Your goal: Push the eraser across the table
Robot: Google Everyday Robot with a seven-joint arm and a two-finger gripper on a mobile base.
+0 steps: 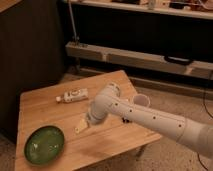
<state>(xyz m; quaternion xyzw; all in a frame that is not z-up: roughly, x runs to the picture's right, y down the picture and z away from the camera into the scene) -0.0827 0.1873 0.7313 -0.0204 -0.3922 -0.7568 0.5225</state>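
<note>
On the light wooden table [45, 102], my gripper [81, 126] hangs low over the middle of the top, pointing down-left toward the green plate. It is open and holds nothing. The white arm [145, 117] reaches in from the right and crosses the table's right half. A small dark bit, the eraser [125, 120], peeks out under the arm's lower edge near the right side of the table, well to the right of the gripper. The arm hides most of it.
A green plate [45, 145] sits at the front left corner. A white bottle [73, 95] lies on its side toward the back. A white cup [142, 100] stands at the right edge behind the arm. A shelf unit runs behind the table.
</note>
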